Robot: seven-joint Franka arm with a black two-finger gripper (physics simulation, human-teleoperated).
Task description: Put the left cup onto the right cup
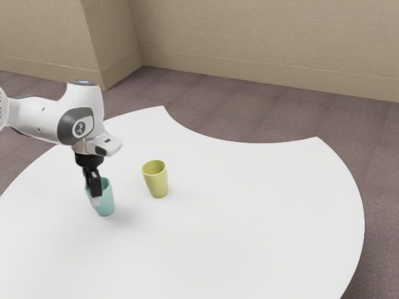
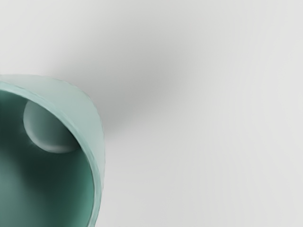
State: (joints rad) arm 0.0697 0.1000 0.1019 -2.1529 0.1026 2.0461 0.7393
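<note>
My gripper is at the teal cup's rim; I cannot tell if my jaws are clamped. The yellow cup stands upright to the teal cup's exterior-view right.

The end effector sits right in front of the teal cup, so the bit of rim behind it is covered up. From the wrist, the cup just under the end effector is blurry and mostly runs off the edge. The arm and the table get cropped at the exterior view's left too.
</note>
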